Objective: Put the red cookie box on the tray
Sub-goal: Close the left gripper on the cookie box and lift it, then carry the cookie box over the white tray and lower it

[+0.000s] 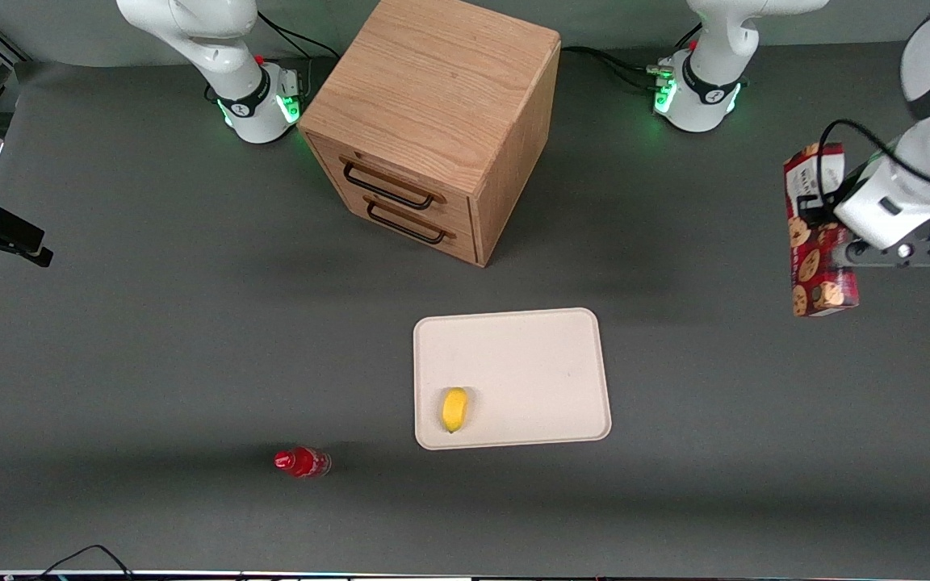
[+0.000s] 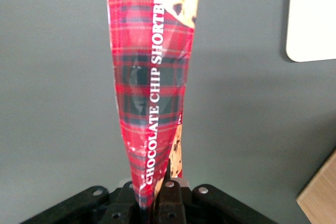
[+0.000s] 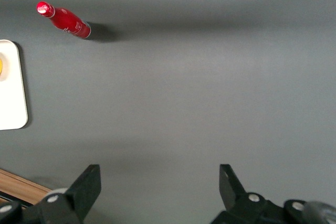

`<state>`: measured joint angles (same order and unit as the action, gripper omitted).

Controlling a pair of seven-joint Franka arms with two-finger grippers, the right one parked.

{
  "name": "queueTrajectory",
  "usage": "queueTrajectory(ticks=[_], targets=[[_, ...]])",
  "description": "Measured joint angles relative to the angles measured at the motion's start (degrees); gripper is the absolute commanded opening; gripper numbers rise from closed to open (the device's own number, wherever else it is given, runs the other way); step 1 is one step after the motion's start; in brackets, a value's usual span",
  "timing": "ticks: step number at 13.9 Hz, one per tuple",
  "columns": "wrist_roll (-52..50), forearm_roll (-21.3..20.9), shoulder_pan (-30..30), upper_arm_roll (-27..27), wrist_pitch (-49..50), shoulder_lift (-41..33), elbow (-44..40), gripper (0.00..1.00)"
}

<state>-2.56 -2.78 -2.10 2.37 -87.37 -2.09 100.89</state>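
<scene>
Presently, in the front view, the red cookie box (image 1: pixel 818 234) is seen gripped by the hand (image 1: pixel 824 230) and held clear above the worktop (image 1: pixel 150 339), toward the working arm's end, well apart from the tray (image 1: pixel 529 363). A yellow fruit (image 1: pixel 454 409) is noted on the tray, a red bottle (image 1: pixel 302 462) near it, and a wooden drawer cabinet (image 1: pixel 433 121) farther from the camera.

In the left wrist view, the fingers (image 2: pixel 170 195) are seen closed on the box's (image 2: pixel 152 77) end; a tray corner (image 2: pixel 312 19) is visible.

In the right wrist view, the bottle (image 3: pixel 64 19) is seen lying on the worktop beside the tray's edge (image 3: pixel 13 93).
</scene>
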Motion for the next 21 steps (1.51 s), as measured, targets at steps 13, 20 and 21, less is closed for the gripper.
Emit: queueTrajectory(ticks=[13, 20, 21], targets=[[-21.7, 2.9, -1.6, 19.2, -18.3, 15.5, -6.7, 0.0], [-33.6, -5.2, -3.8, 19.4, -29.8, 34.0, -12.7, 0.0], [-34.8, -5.6, -4.6, 19.4, -31.3, 35.8, -13.1, 0.0]])
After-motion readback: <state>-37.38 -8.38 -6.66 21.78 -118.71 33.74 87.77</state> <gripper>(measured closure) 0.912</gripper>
